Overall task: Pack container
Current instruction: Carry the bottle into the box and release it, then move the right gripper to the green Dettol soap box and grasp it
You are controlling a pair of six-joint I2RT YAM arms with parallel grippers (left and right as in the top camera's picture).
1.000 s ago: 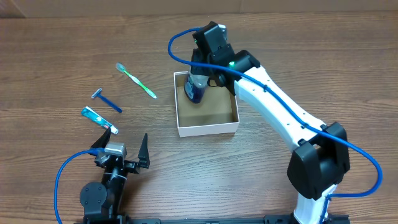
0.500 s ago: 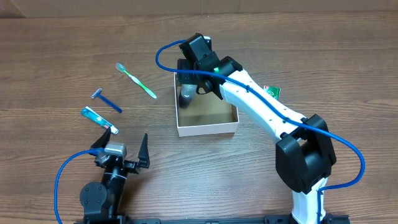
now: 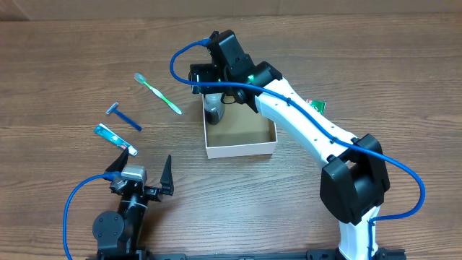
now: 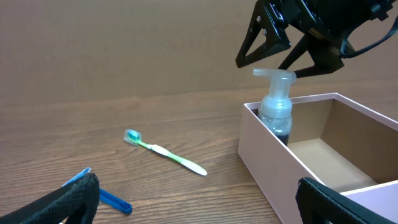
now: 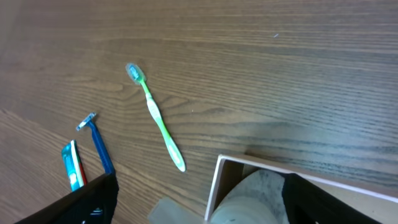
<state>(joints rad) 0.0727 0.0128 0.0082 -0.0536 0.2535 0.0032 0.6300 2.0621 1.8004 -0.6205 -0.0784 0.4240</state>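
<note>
One pump bottle (image 3: 214,108) upright in container (image 3: 240,150), mid-worktop toward far edge | right gripper (image 4: 267,65) spread open just over it; left gripper (image 3: 142,172) open | risk: you lift askew, it snags the nozzle, bottle topples.

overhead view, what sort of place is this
Probably a robotics lab bench, not a home: left arm and right arm mounted at a wood-grain table, cardboard backdrop behind, toothbrush and razor staged beside the container.
</note>
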